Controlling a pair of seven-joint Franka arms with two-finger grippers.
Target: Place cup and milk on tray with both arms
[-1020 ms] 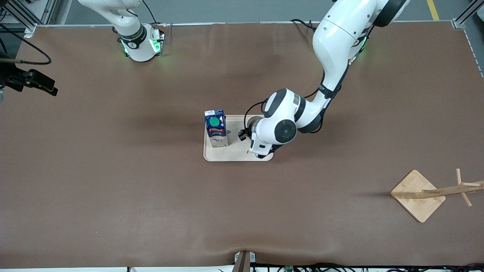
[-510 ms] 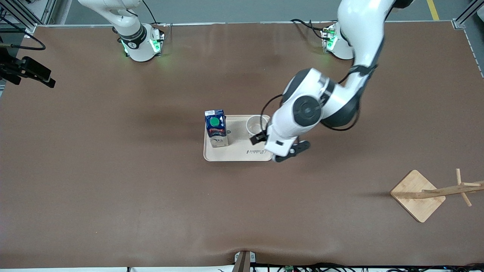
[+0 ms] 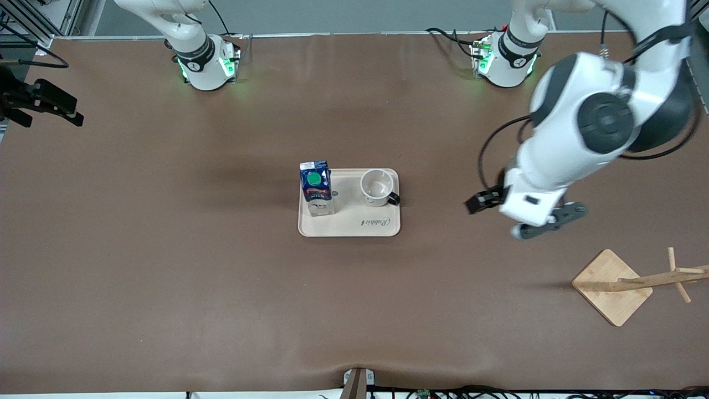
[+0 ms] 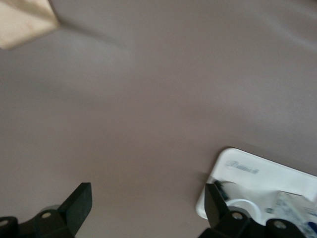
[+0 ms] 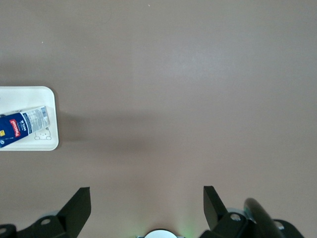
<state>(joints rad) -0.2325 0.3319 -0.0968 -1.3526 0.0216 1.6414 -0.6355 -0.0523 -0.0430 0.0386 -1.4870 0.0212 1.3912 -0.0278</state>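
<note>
The cream tray (image 3: 349, 224) lies mid-table. The dark blue milk (image 3: 316, 187) stands on it at the right arm's end. The white cup (image 3: 377, 187) stands upright on it at the left arm's end, black handle toward the left arm. My left gripper (image 3: 540, 224) is open and empty, up over bare table between the tray and the wooden stand. Its wrist view (image 4: 147, 206) shows the tray (image 4: 257, 171) and cup (image 4: 242, 206) off to one side. My right gripper (image 3: 44, 105) waits high at its end of the table, open (image 5: 146, 206), with the tray (image 5: 29, 99) and milk (image 5: 22, 126) in its view.
A wooden stand with a square base (image 3: 612, 285) and pegs stands near the left arm's end, nearer to the front camera than the tray; its base corner shows in the left wrist view (image 4: 22, 20). The arm bases stand along the table's top edge.
The left gripper has let go of the cup on the tray and swung away toward the left arm's end of the table. The right gripper has shifted slightly.
</note>
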